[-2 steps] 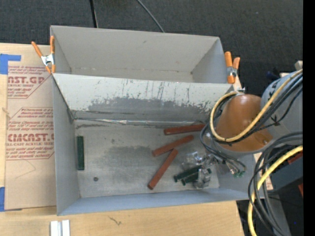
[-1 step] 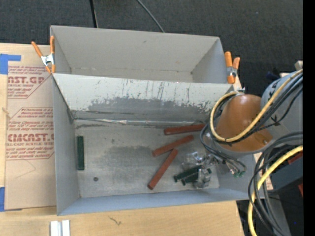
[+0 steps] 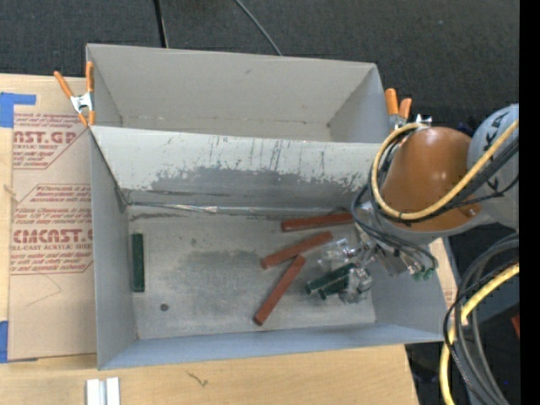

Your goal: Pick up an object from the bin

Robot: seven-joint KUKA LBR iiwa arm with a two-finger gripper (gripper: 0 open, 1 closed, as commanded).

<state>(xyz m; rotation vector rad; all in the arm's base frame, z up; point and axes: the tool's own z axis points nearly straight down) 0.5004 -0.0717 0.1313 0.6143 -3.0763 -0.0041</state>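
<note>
The tool (image 3: 348,275), its spread not to be told, is seen low at the bin's (image 3: 202,289) near right over a small green block (image 3: 325,284), judged light and stiff, best gripped across its narrow sides.

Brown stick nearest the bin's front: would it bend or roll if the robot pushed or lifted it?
The brown stick looks straight with flat sides, so it is probably stiff and would slide rather than roll. It is thin, so likely light. Its upper end lies close to a second stick, which a push might nudge.
</note>
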